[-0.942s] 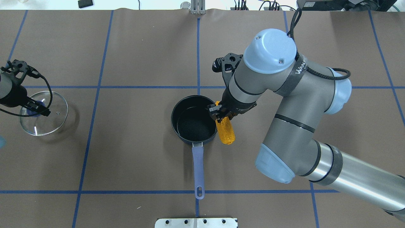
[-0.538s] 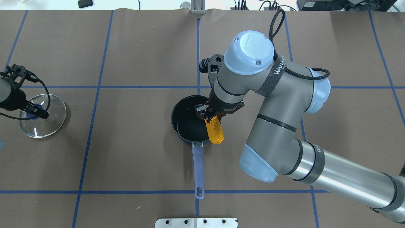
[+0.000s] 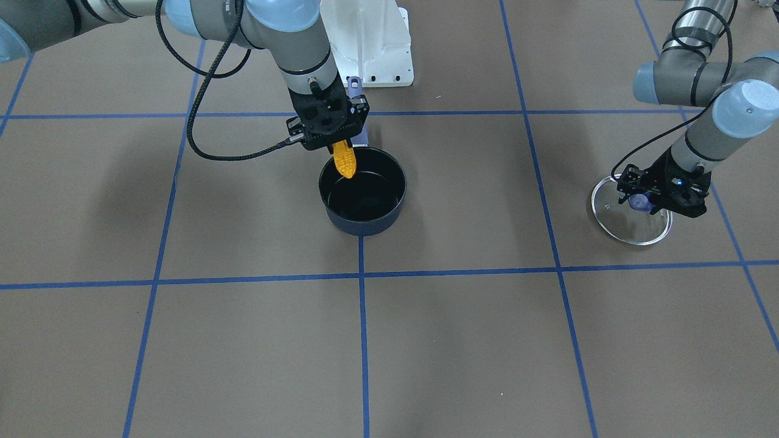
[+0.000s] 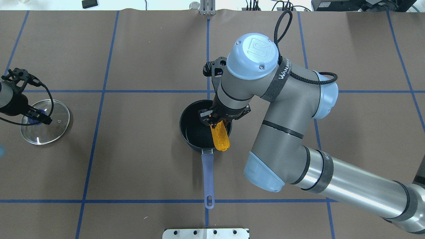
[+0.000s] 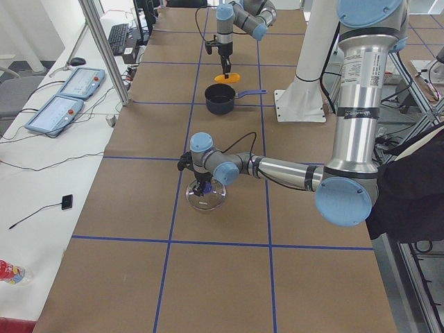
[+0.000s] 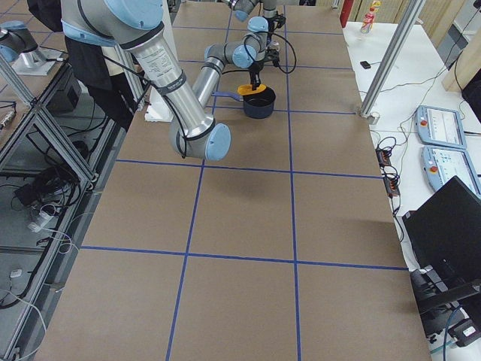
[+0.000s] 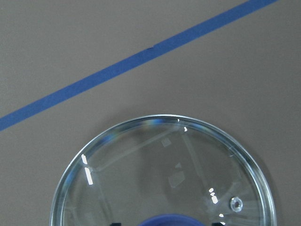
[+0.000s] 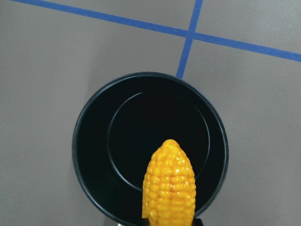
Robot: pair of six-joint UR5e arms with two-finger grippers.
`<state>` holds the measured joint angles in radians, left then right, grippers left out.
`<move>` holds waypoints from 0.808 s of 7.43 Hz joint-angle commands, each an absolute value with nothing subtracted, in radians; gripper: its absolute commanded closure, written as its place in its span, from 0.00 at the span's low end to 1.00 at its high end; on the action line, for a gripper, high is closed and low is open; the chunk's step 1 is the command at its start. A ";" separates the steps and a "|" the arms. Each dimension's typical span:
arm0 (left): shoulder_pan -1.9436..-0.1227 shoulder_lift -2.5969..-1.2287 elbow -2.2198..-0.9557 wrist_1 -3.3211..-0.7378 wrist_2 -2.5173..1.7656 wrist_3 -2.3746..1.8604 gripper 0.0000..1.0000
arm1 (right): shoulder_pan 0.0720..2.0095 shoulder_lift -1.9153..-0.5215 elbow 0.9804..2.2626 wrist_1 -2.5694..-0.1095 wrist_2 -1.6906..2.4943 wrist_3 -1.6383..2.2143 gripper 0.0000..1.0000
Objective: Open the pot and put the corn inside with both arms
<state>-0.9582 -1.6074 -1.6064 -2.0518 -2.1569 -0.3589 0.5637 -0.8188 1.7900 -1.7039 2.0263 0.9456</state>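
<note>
Hanging from the right tool (image 4: pixel 214 122), the corn (image 4: pixel 220 137) points tip-down above the pot (image 4: pixel 181 125).

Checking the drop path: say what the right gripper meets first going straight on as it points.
The corn held by the right gripper leads and would meet the black floor of the pot near the handle-side wall. Depth is unclear, so it might clip the rim.

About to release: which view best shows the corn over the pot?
Right wrist-mounted: the corn fills the foreground, its tip over the open pot. Front-facing and overhead show it smaller, held by the right gripper; side views, a far orange speck; left wrist, none.
</note>
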 commanded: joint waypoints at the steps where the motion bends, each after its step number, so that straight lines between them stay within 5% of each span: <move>1: -0.968 -1.603 -1.618 -2.049 -2.190 -0.351 0.02 | 0.561 -0.804 1.772 -1.701 2.023 0.946 0.70; 6: -1.092 -1.606 -1.644 -2.034 -2.353 -0.350 0.02 | 0.565 -0.759 1.672 -1.666 1.990 0.940 0.70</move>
